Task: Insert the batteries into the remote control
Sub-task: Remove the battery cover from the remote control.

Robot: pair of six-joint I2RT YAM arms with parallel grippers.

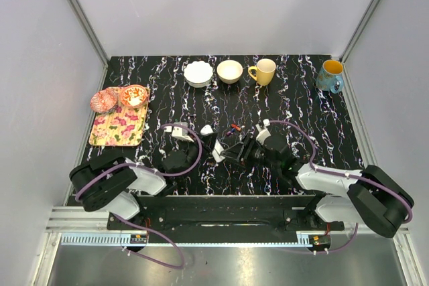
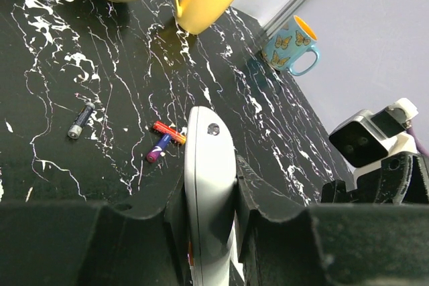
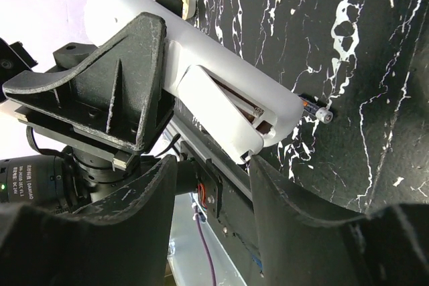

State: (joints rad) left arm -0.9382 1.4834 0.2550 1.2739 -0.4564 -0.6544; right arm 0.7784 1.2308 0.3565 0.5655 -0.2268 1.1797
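Pinching remote control (image 2: 208,145): left claw (image 2: 211,195); right claw (image 3: 211,179) spread; print on batteries (image 2: 167,133) unreadable.

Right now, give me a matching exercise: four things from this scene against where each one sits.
1 remote control
2 red battery
3 blue mug
4 floral tray

a back right corner of the table
b left edge of the table
c clamped in the left gripper
d lying beside a purple battery

Pairs: 1-c, 2-d, 3-a, 4-b
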